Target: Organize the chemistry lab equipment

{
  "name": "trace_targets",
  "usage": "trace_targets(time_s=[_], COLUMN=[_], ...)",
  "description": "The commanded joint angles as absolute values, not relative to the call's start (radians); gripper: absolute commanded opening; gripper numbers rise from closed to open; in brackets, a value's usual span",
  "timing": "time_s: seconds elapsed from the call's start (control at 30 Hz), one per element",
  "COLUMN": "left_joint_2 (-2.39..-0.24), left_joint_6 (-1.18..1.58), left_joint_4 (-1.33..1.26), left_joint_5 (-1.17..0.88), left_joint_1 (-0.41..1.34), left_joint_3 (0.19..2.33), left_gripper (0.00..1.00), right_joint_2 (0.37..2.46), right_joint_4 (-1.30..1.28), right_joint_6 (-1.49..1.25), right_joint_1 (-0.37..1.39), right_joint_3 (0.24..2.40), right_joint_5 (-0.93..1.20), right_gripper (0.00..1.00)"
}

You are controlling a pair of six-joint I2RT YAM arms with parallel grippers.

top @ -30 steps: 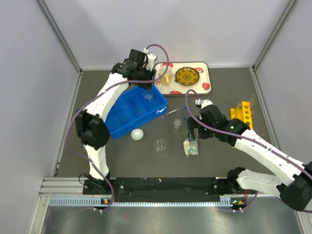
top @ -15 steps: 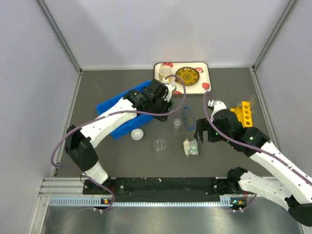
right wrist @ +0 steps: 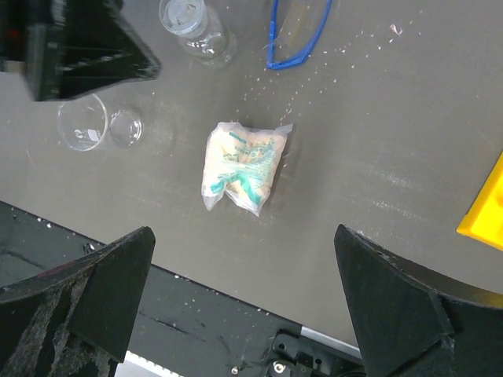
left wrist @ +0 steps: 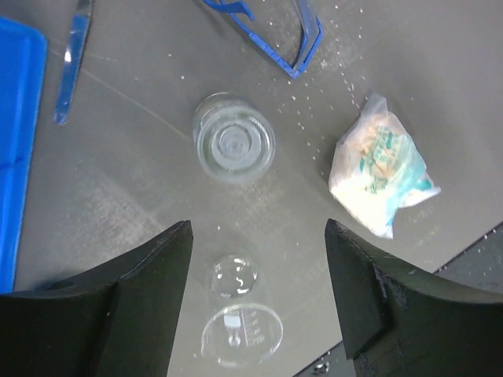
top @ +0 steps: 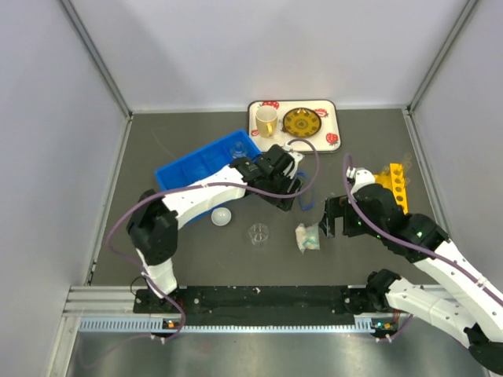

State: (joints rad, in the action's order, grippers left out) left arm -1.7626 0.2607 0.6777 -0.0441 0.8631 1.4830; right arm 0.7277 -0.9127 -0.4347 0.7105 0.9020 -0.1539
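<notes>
1. The left gripper [left wrist: 258, 251] is hanging wide open with nothing in it, low over the table [top: 196, 251].
2. Just beyond its fingertips a clear glass jar [left wrist: 234, 148] is standing on the table, seen end-on. I am judging this to be the next pick.
3. Between the fingers, nearer the wrist, a clear graduated beaker [left wrist: 240, 334] is sitting on the table.
4. Further out, the safety glasses [left wrist: 291, 31] are lying past the jar, a sealed bag [left wrist: 381, 169] is lying off to one side, and a blue pipette [left wrist: 72, 63] is resting near the edge of the blue bin [left wrist: 16, 157].
5. The right gripper [right wrist: 240, 251] is also spread wide and empty, hovering to the right of the bag, close to the left arm.
6. Hazards:
   - The jar is smooth, round glass. A grip closing off-centre is likely to squirt it sideways into the safety glasses or tip it.
   - A descent that is not moved forward first is risking a finger landing on the beaker and knocking it.
   - Both arms are working in the same small patch. If they reach in together, they may be colliding.
   - The clear glass is hard to see against the table, so I am expecting a misjudged height.
</notes>
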Motion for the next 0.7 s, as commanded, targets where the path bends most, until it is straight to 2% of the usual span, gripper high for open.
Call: trace_targets(time_s=[0.0,0.03,0.17,0.67], left_joint_2=[-1.844,-1.856,-1.922,-2.031], left_joint_6=[0.245,0.245,0.235,0.206], left_joint_4=[0.632,0.635,0.653,0.690], left_joint_5=[-0.058,-0.049,-0.034,0.034], left_joint_1=[0.874,0.876,0.876,0.873], left_joint_3=[1.566,1.577,1.641,1.712], left_gripper=[0.75,0.76,0.99,0.99], right_joint_2=[0.719,0.722,0.727,0.733], right_joint_4=[-0.916,-0.914,-0.916,-0.914], right_joint_6=[-0.445,-0.443,-0.440,-0.445], right_joint_1=[0.706,0.706,0.704,0.706], right_joint_3=[0.910,0.911,0.911,0.905], right_joint_5=[-0.144,-0.143,-0.147,-0.152], right_gripper=[0.99,0.99,0.99,0.99])
